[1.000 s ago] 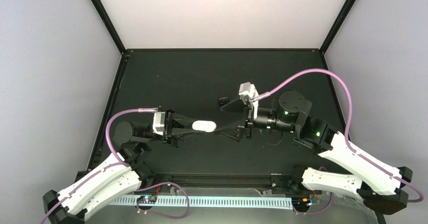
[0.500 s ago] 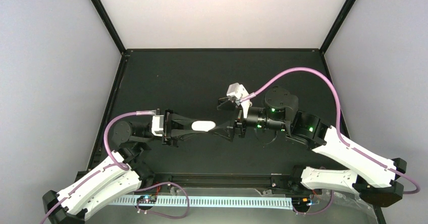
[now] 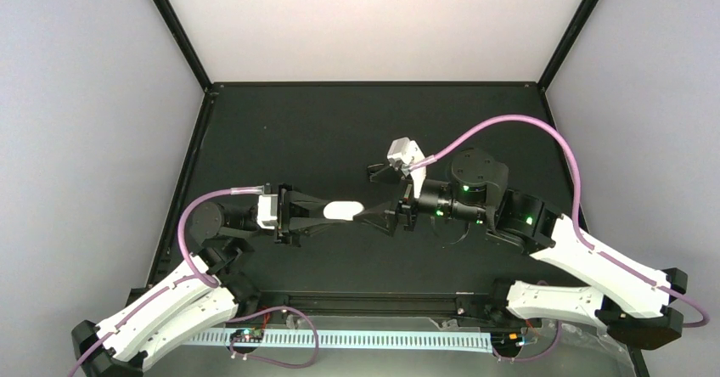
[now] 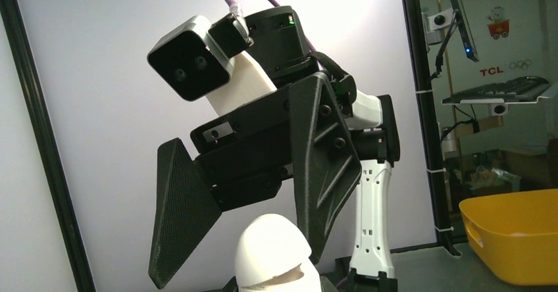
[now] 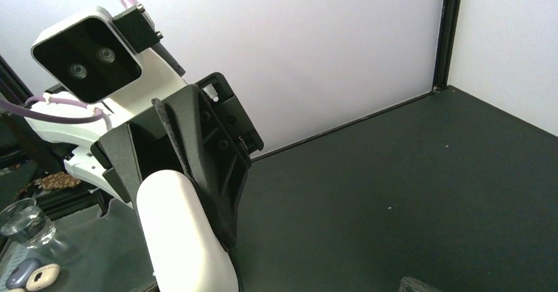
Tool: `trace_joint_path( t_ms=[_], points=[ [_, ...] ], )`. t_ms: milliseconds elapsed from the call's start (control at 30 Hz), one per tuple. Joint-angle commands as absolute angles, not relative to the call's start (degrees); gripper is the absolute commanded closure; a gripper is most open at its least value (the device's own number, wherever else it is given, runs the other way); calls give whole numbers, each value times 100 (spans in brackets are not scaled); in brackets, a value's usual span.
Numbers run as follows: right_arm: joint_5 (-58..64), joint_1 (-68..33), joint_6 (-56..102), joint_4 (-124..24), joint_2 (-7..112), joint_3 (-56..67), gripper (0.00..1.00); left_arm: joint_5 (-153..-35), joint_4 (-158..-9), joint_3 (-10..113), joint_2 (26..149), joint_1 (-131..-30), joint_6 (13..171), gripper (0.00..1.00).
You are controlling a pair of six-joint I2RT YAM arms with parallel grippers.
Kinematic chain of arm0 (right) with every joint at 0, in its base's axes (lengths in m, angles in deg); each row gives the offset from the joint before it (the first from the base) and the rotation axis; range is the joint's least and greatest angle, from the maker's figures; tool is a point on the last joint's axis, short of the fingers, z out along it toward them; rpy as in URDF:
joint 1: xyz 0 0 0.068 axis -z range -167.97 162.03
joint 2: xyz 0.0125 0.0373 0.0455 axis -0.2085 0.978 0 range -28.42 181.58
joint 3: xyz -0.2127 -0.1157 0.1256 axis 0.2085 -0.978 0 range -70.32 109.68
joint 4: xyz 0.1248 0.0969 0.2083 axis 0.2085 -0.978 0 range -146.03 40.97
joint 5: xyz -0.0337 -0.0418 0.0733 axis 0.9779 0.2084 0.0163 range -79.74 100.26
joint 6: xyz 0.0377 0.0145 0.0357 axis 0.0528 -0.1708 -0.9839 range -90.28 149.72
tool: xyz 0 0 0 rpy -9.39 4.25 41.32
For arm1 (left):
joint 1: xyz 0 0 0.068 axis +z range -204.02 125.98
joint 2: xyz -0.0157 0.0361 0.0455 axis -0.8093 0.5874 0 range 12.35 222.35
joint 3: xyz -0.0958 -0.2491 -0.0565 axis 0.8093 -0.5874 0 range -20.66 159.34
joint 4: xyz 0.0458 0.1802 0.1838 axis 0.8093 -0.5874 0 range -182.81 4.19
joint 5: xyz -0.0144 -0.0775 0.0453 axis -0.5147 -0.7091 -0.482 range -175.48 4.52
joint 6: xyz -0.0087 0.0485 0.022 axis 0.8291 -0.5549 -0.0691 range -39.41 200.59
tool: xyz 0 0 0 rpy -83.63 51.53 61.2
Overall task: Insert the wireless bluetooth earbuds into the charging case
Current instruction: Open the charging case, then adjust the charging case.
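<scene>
My left gripper [image 3: 338, 211] is shut on a white pebble-shaped charging case [image 3: 346, 211] and holds it above the table, its free end towards the right arm. In the left wrist view the case [image 4: 271, 249] shows a thin slit at the lid seam. My right gripper [image 3: 367, 194] is open wide. Its near finger [image 4: 322, 167] touches the case's end, its other finger [image 4: 181, 219] stands apart. In the right wrist view the case [image 5: 181, 229] sits between the left fingers [image 5: 210, 160]. No earbuds show.
The black table [image 3: 289, 131] has a raised rim and white walls on three sides. A clear cup [image 5: 23, 219] and small pebble-shaped items [image 5: 39, 275] lie low at the left of the right wrist view. A yellow bin [image 4: 513, 239] stands outside.
My right wrist has swung left towards the case and settled with its near finger against the case's end. My left arm and the case have barely moved.
</scene>
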State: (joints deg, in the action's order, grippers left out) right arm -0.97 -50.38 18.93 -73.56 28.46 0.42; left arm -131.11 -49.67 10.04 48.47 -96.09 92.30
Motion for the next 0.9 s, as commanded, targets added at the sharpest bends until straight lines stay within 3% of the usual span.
trace_joint_path(
  t_ms=[0,300,867],
  points=[
    [472,-5011,1748,-7010,2742,97,9,-13609,-5033,1186,4830,-9648,9075,98],
    [641,-5011,1665,-6933,2627,43,8,-13580,-5110,1126,4764,-9648,9064,98],
    [-846,-5011,1717,-6874,2765,-6,12,-13375,-5193,1107,4743,-9648,9085,99]
  ],
)
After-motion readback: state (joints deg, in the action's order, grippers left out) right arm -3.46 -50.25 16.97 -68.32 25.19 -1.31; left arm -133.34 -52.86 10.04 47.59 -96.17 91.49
